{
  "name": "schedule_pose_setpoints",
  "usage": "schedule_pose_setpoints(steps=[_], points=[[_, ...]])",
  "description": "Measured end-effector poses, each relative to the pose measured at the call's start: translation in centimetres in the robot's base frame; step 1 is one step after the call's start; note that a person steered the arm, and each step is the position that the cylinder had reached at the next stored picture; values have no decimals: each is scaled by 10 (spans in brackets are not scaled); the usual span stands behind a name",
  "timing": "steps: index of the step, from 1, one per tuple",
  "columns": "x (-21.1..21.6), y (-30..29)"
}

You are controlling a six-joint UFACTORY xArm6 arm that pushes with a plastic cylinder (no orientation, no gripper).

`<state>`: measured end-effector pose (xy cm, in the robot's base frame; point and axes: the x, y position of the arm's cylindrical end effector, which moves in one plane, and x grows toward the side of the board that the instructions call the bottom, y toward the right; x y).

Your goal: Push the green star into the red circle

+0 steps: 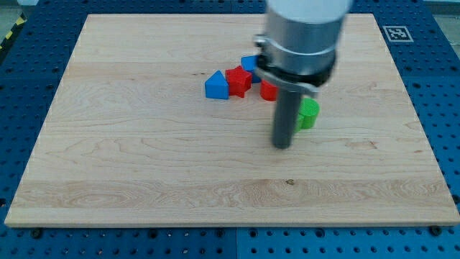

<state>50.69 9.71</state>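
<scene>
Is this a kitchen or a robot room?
Probably a robot lab. A wooden board lies on a blue table full of holes, a printed square marker sits in one corner, and a robot arm hangs over toy blocks.

This is a robotics lab bench. A wooden board (pixel 144 144) lies on a blue perforated table (pixel 29 65). A fiducial marker (pixel 396 33) sits at the board's corner.

My tip (pixel 282 146) just left of green star (pixel 309 114).
</scene>
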Motion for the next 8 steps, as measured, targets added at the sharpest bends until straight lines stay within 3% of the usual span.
schedule_pose_setpoints(steps=[1,3,6,8], points=[[-5,75],[-1,118],[-9,4],[-12,-16]])
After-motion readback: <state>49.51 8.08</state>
